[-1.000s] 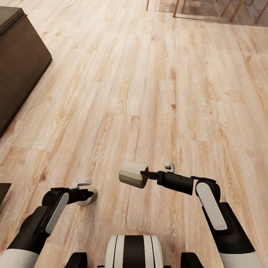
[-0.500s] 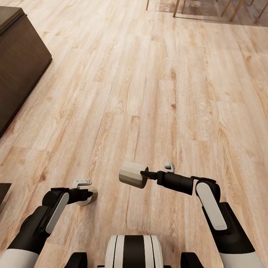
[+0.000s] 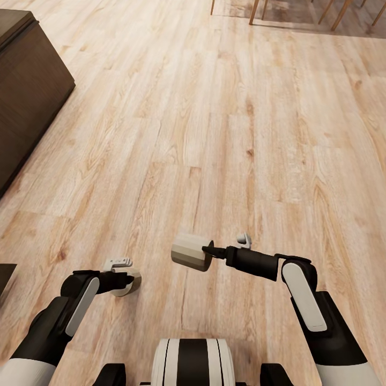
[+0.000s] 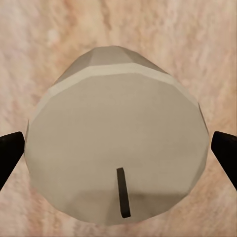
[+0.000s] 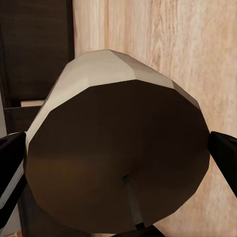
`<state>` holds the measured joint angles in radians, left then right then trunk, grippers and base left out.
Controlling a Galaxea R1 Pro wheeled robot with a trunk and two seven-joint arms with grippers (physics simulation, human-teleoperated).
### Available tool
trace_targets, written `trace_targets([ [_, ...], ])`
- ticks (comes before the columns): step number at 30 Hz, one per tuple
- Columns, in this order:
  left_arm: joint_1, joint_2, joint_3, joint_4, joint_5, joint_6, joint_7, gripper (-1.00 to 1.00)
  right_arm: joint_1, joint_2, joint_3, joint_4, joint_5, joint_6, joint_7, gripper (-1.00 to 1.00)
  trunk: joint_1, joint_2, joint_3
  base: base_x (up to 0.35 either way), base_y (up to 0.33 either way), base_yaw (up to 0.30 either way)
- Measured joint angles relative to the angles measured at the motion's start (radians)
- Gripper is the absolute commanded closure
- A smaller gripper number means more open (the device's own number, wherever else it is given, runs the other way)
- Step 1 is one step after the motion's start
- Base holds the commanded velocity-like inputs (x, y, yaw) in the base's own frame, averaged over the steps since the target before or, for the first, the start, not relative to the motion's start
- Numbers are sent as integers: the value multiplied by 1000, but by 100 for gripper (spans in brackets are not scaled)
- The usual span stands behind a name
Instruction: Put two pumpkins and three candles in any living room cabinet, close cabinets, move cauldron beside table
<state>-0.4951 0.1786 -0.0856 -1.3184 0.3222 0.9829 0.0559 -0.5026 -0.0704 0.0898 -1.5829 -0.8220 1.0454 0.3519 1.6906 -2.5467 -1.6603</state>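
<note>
Right gripper (image 3: 206,251): shut on a candle (image 3: 190,251), fingers pinching the flat wick end. The candle lies on its side in the air, pointing left from the fingertips, above the floor and just ahead of the robot's trunk. In the right wrist view the candle (image 5: 116,148) sits between the two dark fingertips (image 5: 11,153), wick end toward the camera and in shadow.

Right arm: forearm roughly level, reaching left across the robot's midline; elbow bent at near right.

Left gripper (image 3: 128,280): clamped on a second candle (image 3: 128,284), which shows only as a pale curved edge past the wrist at near left. The left wrist view looks straight onto this candle's (image 4: 116,143) flat top, short dark wick plain to see, a black fingertip (image 4: 10,153) at each side.

Left arm: tucked low, elbow bent, forearm pointing right and slightly forward.

No labels or writing to be read anywhere.

Surroundings: pale wood-plank floor (image 3: 241,134) all around. Dark brown cabinet (image 3: 27,91) at far left, well apart from both grippers; whether its fronts are closed cannot be told from here. Wooden furniture legs (image 3: 254,10) at far edge.
</note>
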Motion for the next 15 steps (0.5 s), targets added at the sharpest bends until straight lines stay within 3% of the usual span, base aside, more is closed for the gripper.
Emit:
trace_targets([
  [3, 0, 0, 0, 0, 1, 2, -1, 100, 0, 0, 0, 0, 0, 0, 0, 100, 0, 0, 0, 0, 0, 0],
  [15, 0, 2, 0, -3, 3, 9, -3, 100, 0, -1, 0, 1, 2, 0, 0, 100, -5, 3, 46, 0, 0, 0],
])
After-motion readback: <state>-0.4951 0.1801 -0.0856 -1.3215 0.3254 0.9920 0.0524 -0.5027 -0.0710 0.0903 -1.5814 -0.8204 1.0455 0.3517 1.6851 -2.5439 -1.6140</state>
